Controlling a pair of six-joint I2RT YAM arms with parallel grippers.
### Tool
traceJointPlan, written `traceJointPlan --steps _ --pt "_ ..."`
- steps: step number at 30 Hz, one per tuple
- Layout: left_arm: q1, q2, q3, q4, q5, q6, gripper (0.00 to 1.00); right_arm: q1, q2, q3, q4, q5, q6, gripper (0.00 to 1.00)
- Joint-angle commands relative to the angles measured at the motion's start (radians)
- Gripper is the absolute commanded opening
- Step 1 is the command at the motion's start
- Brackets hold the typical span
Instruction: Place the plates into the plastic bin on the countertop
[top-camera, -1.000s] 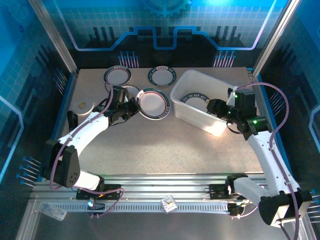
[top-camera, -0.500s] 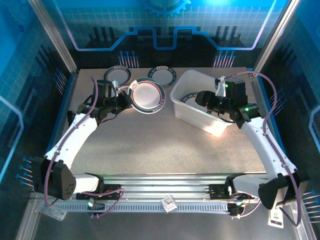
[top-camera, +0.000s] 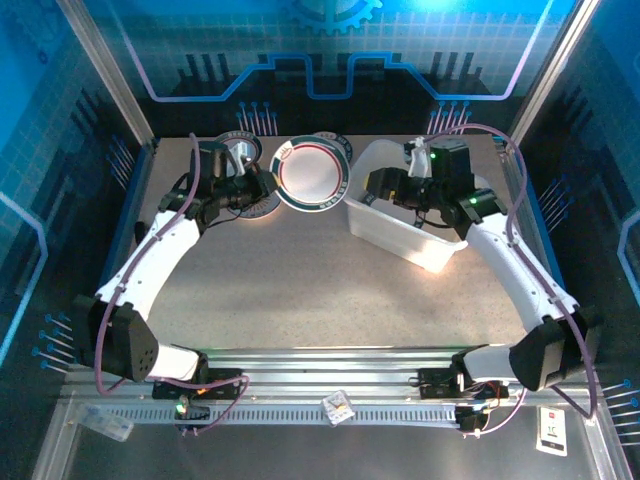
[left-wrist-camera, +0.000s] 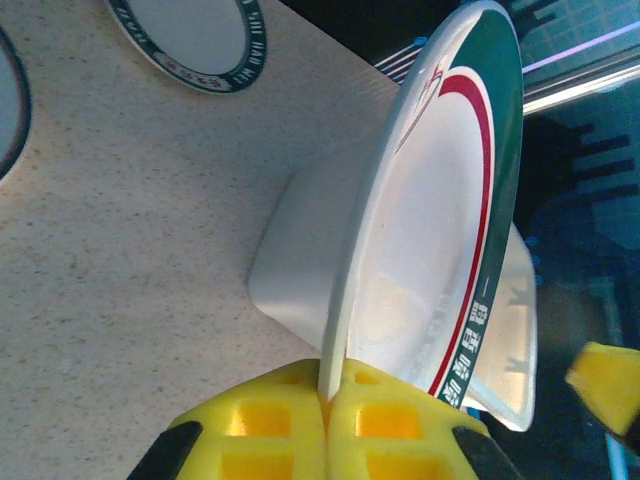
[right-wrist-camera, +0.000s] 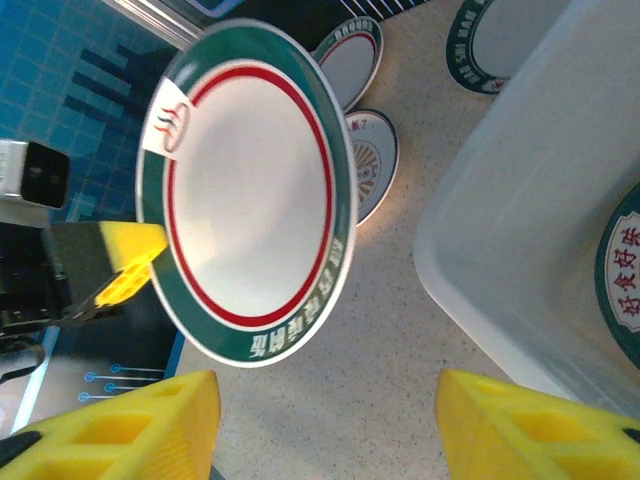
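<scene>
Above the far side of the countertop (top-camera: 300, 290), the left gripper (top-camera: 266, 186) is pinching a green-rimmed plate (top-camera: 312, 175) by a thin bite of its rim, jaws clamped together on the edge. It is holding the plate aloft and tilted nearly on edge, just beside the left corner of the plastic bin (top-camera: 425, 250). The right gripper (top-camera: 376, 186) is hovering over the bin's left end, facing the plate, its yellow fingers (right-wrist-camera: 120, 430) standing apart with nothing between them. A dark-rimmed plate (right-wrist-camera: 625, 275) is already lying in the bin. Several other plates (right-wrist-camera: 368, 165) are waiting flat on the countertop beneath and behind the raised one.

The danger is sitting in that narrow grip. With so little rim between the pads, the glazed plate could pivot or slip out under its own weight, dropping onto the plates below or striking the bin's rim. If a handover is being attempted, a release before the right jaws close would let it fall. A mistimed approach could knock the plate sideways or shove the light bin along the surface.
</scene>
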Motion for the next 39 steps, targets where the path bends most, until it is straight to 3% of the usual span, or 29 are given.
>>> traceJointPlan --steps 1,16,24,34,39 --pt "-0.013 -0.007 0.011 0.106 0.073 -0.032 0.00 0.014 0.038 0.028 0.039 -0.017 0.029 0.58" --pt "-0.068 0.014 0.027 0.135 0.106 -0.039 0.00 0.029 0.103 -0.002 0.184 -0.050 0.115 0.48" --pt "-0.082 0.018 0.034 0.135 0.114 -0.040 0.00 0.031 0.090 -0.025 0.194 -0.037 0.128 0.27" --pt "-0.090 0.004 0.035 0.111 0.107 -0.037 0.00 0.031 0.066 -0.058 0.220 -0.036 0.154 0.12" --pt "-0.091 -0.022 0.022 0.077 0.072 -0.025 0.20 0.031 0.018 -0.077 0.208 0.000 0.153 0.07"
